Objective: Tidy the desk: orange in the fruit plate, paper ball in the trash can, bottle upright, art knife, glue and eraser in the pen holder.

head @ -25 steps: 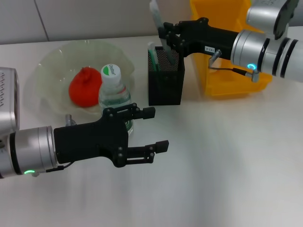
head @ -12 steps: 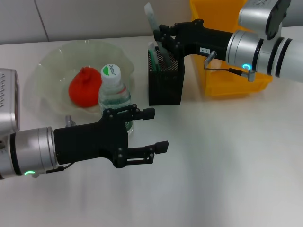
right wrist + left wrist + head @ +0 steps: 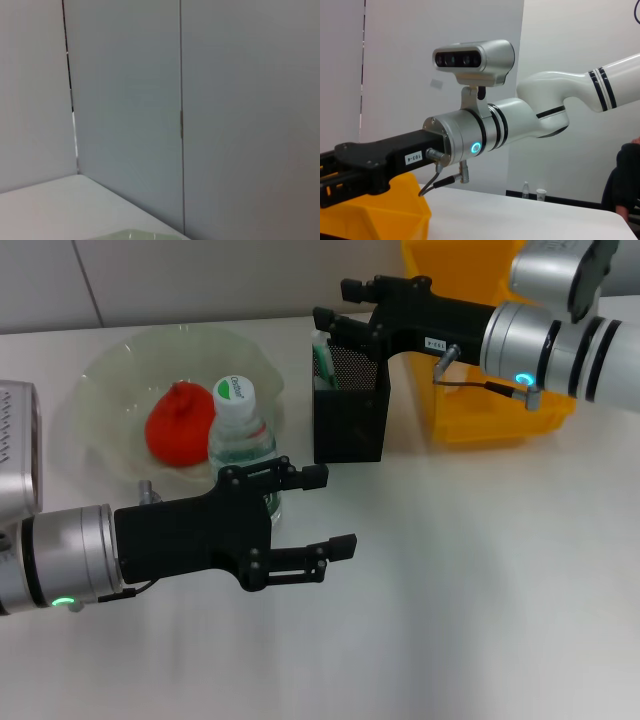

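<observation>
My right gripper (image 3: 340,305) hovers open just above the black mesh pen holder (image 3: 350,415), with nothing between its fingers. A green-and-white stick (image 3: 320,352) pokes up inside the holder's near-left corner; I cannot tell whether it is the art knife or the glue. The orange (image 3: 178,428) lies in the pale-green fruit plate (image 3: 115,365). The bottle (image 3: 240,435) stands upright at the plate's front edge. My left gripper (image 3: 330,511) is open and empty, well above the table just in front of the bottle. The paper ball and eraser are out of view.
The yellow trash can (image 3: 470,405) stands behind and to the right of the pen holder, under my right arm; the left wrist view shows its corner (image 3: 380,215) below my right forearm (image 3: 470,135). White table stretches across the front and right.
My right gripper opened and let go of the long pale-green item, which dropped into the pen holder. The left arm has not moved.
</observation>
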You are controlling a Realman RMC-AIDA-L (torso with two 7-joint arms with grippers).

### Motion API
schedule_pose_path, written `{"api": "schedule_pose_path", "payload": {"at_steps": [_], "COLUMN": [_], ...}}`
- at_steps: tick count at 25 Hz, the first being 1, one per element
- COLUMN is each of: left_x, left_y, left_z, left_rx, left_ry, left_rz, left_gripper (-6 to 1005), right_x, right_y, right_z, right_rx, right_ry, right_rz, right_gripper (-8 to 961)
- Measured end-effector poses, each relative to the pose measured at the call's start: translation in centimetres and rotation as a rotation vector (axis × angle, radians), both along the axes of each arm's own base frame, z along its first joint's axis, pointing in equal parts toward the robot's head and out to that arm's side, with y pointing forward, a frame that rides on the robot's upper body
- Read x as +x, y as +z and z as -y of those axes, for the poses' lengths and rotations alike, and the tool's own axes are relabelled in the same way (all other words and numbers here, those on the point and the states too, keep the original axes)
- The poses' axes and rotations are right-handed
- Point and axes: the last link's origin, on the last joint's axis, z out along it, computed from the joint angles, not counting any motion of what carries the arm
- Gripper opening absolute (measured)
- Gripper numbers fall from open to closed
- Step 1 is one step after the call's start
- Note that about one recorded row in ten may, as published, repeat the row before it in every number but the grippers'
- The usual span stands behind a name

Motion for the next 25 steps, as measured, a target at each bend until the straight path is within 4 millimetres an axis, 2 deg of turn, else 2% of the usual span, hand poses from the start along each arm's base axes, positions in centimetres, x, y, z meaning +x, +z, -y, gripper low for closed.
{"api": "schedule_pose_path", "payload": {"at_steps": [6, 9, 15, 25], "left_x": [0.0, 0.0, -0.6, -1.7], "left_y": [0.1, 0.1, 0.5, 1.6], "left_z": [-0.1, -0.1, -0.1, 0.1], "left_rx": [0.002, 0.002, 0.015, 0.026], "left_ry": [0.0, 0.0, 0.016, 0.042], "left_rz": [-0.001, -0.001, -0.003, -0.007], "left_gripper": [802, 802, 802, 802], "right_x": [0.2, 0.4, 1.6, 3.9], "right_y": [1.5, 2.1, 3.5, 5.0], "right_z": [0.9, 1.3, 2.6, 6.9], "right_rx": [0.024, 0.037, 0.056, -0.05], "right_ry": [0.052, 0.065, 0.081, 0.101], "right_rz": [-0.017, -0.017, -0.009, 0.107], "right_gripper": [540, 725, 758, 828]}}
